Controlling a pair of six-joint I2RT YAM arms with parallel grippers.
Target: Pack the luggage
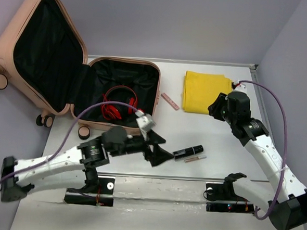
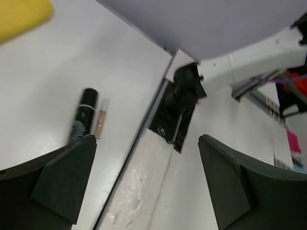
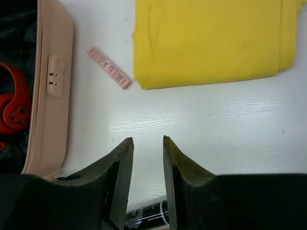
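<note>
Nearest to the camera, the left gripper [image 1: 163, 148] hangs high just in front of the suitcase [image 1: 158, 92], with its jaws spread wide and nothing between them. This pink suitcase lies open at the far left part of the table [image 1: 204, 129]; its lid stands up and leans to the left, and the black lining shows in both halves. Red headphones [image 1: 117, 105] lie inside the lower half. To the right of the suitcase, well apart, there is a folded yellow cloth [image 1: 206, 91], and a small pink stick [image 1: 170, 101] lies between the two. In front and to the right of the suitcase, a black tube [image 1: 187, 152] and a thin beige stick [image 1: 195, 159] lie side by side. The right gripper [image 3: 146, 142] hangs beside the cloth, on the side away from the suitcase; its jaws have only a narrow gap and hold nothing.
</note>
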